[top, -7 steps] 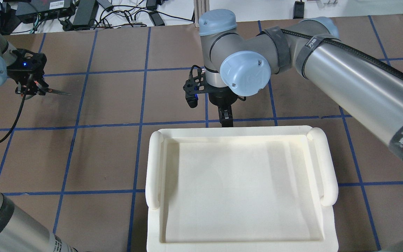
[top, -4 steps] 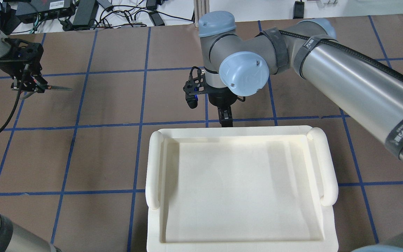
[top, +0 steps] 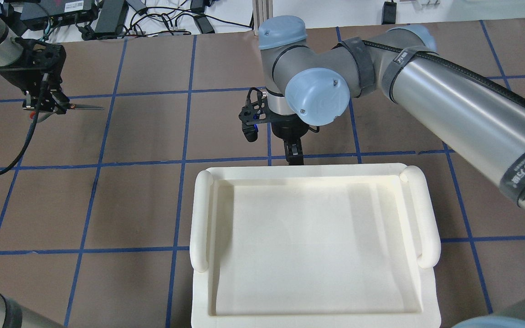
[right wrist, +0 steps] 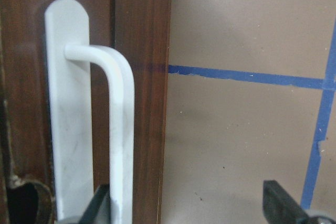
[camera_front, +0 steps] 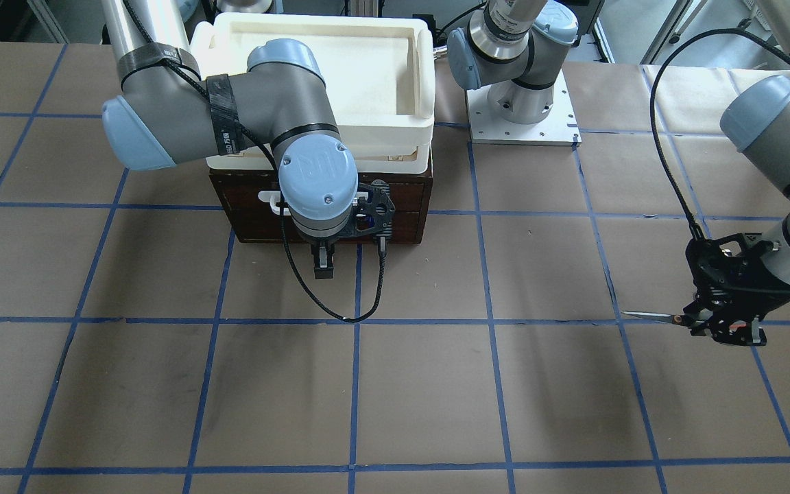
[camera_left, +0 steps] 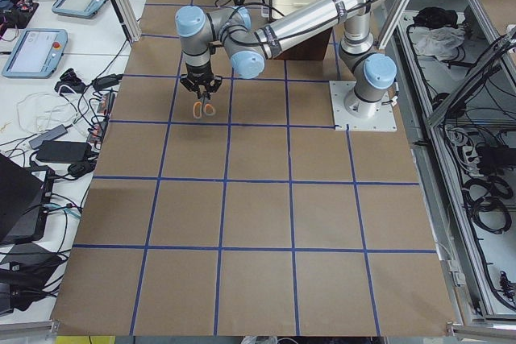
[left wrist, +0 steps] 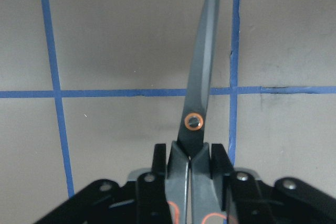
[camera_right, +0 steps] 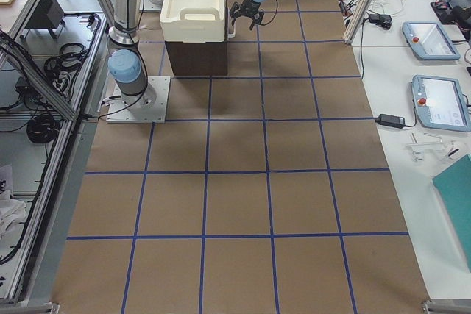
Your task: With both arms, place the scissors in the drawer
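My left gripper (top: 43,101) is shut on the scissors (top: 82,108) near their pivot and holds them above the table at the far left, blades pointing right. The left wrist view shows the closed dark blades (left wrist: 202,77) pointing away from the fingers (left wrist: 157,163). The drawer (camera_front: 409,206) is closed, in a dark brown cabinet under a white tray. My right gripper (camera_front: 323,264) is open in front of the drawer. In the right wrist view the white bar handle (right wrist: 121,129) lies just inside one finger (right wrist: 100,205); the other finger (right wrist: 283,208) is far apart.
The white plastic tray (top: 201,214) sits on top of the cabinet and hides the drawer from above. The left arm's base plate (camera_front: 522,116) is bolted beside the cabinet. Cables and power bricks (top: 107,16) lie beyond the far table edge.
My left gripper has moved away from the robot and slightly right with the scissors still in it. The right arm has hardly moved.
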`<state>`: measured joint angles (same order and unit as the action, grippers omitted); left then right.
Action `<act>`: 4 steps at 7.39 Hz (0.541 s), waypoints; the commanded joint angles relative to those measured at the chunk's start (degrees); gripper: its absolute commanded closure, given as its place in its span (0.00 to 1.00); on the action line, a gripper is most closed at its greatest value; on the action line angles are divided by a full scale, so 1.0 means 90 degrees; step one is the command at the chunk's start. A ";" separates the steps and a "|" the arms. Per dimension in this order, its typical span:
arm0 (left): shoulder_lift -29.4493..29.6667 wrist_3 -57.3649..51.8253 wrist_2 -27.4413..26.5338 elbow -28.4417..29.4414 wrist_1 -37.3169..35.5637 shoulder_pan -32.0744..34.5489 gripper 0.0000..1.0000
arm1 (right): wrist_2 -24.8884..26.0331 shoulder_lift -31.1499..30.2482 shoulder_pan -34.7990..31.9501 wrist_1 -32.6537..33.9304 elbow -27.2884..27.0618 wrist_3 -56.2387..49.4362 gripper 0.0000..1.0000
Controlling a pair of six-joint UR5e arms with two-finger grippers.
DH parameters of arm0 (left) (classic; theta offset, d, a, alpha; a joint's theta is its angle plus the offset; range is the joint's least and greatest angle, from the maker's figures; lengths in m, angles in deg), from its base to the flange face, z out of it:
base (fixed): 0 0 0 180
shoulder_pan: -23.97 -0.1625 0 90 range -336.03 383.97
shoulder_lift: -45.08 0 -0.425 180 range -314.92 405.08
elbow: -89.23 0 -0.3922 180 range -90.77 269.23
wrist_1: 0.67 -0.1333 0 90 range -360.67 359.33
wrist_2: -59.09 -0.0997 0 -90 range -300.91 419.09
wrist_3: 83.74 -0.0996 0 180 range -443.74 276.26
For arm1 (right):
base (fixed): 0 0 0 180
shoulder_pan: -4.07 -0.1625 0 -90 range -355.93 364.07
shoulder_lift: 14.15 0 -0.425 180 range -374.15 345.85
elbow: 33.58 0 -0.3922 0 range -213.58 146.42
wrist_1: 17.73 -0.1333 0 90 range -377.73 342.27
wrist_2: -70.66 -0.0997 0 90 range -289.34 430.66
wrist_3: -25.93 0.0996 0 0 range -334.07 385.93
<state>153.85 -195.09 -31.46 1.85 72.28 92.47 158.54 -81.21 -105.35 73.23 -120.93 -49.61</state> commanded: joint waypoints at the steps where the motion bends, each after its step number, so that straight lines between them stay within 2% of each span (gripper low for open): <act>1: -0.0045 0.0194 -0.0016 -0.0008 0.0068 0.0025 1.00 | -0.0018 0.0001 0.0029 0.0311 0.0047 -0.0024 0.00; 4: -0.0035 0.0194 -0.0124 -0.0017 0.0068 0.0025 1.00 | -0.0047 0.0225 0.0039 0.0547 0.0251 -0.0024 0.00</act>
<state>153.53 -193.39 -32.43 1.76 72.89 92.70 158.17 -80.07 -105.08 77.05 -119.56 -49.83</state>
